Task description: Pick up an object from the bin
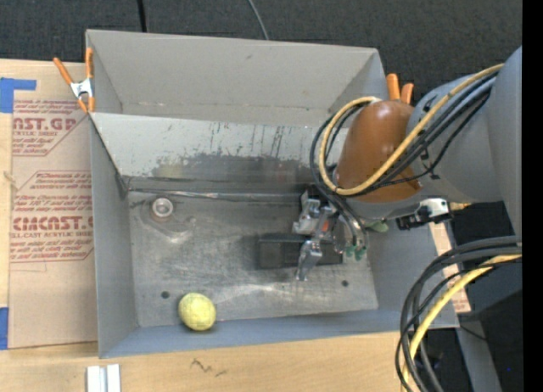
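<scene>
Black flat block (276,253) lies just beside your gripper (309,244), on the side away from the arm. How far the gripper is open cannot be told. Centre it over the block before closing.

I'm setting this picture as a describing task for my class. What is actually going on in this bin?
A robot arm reaches into the grey metal bin from the right. Its gripper is down near the floor, at the right end of a dark flat rectangular block near the bin's middle. Whether it grips the block cannot be told. A yellow-green ball lies by the front left corner, and a small round clear thing lies at the back left.
</scene>
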`<state>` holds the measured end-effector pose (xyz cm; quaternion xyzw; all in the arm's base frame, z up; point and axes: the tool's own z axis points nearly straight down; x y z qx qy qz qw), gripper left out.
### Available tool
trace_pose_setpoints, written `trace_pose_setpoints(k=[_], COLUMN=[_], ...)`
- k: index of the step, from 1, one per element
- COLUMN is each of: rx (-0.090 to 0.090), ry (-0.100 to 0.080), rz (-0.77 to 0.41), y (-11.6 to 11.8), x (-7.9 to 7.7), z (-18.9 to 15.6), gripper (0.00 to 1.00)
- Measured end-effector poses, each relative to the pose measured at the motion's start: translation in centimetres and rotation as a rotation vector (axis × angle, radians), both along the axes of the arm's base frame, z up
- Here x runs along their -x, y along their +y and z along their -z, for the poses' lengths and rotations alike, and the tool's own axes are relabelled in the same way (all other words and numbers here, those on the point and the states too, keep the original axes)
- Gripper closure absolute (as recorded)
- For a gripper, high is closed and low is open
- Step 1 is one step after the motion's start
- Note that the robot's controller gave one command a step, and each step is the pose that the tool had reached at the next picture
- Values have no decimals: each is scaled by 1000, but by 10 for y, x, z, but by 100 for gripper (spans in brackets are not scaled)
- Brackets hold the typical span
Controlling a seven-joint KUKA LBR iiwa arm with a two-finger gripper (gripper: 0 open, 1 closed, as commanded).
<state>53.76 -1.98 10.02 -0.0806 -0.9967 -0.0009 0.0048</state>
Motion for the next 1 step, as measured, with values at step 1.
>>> trace_pose_setpoints(k=[1], rx=[0], ry=[0], rz=[0], y=[0], x=[0], z=[0], gripper=[100])
